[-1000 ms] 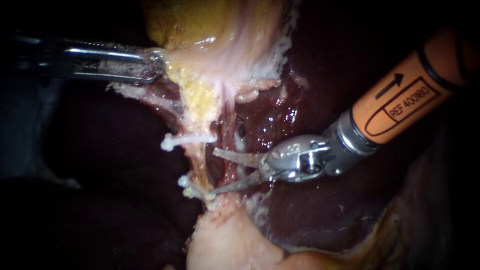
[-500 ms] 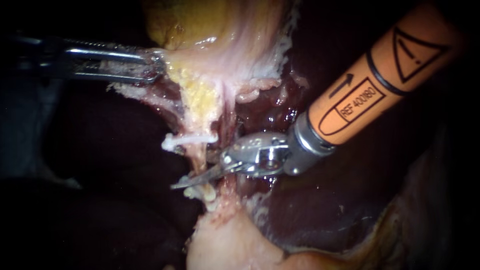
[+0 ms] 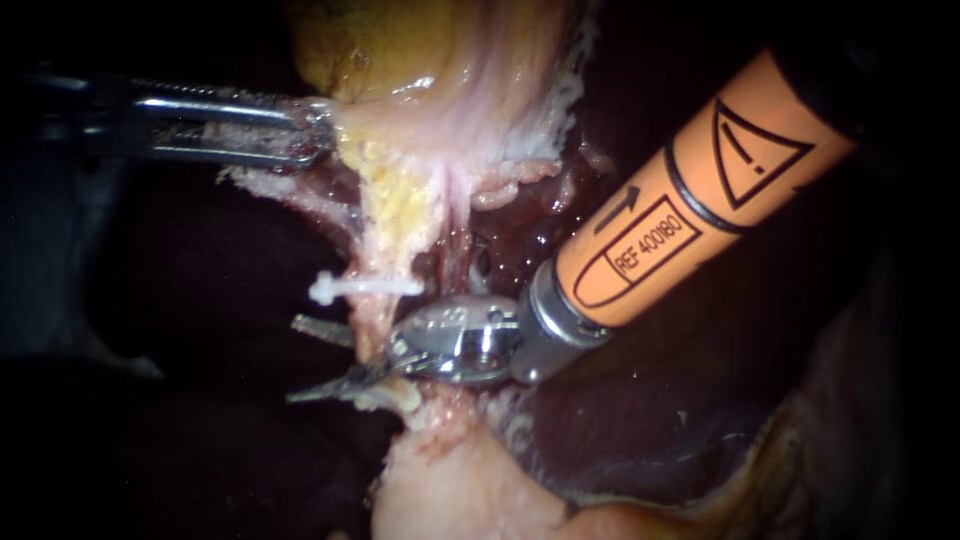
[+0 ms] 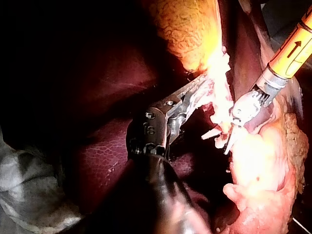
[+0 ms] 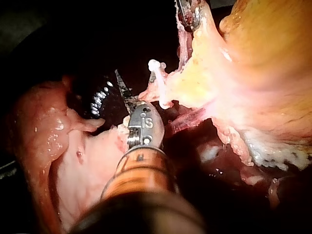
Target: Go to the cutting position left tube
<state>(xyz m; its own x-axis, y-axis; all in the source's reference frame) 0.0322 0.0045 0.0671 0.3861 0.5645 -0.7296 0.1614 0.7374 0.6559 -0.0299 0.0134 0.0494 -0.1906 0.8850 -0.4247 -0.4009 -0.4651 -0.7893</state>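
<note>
The left tube (image 3: 372, 318) is a thin pale strand running down from the yellow gallbladder (image 3: 400, 50). One white clip (image 3: 365, 287) crosses it above and more clips (image 3: 400, 393) cross it below. My right instrument (image 3: 300, 360), on an orange shaft, has its two blades open astride the tube between those clips. The blade tips reach past the tube to its left. My left instrument (image 3: 305, 135) is shut on the pale tissue at the gallbladder's edge and holds it taut. In the left wrist view the right instrument's blades (image 4: 215, 142) show apart beside the clipped strand.
Dark red liver (image 3: 620, 420) lies behind and to the right of the tubes. A pale fatty mass (image 3: 450, 490) sits below the lower clips. The orange shaft (image 3: 690, 200) covers the tissue to the right of the left tube. White gauze (image 4: 29, 195) lies beside the left instrument's shaft.
My right instrument has moved leftward, its open blades sliding from right of the tube to either side of it, tips now past it. The left instrument has held still.
</note>
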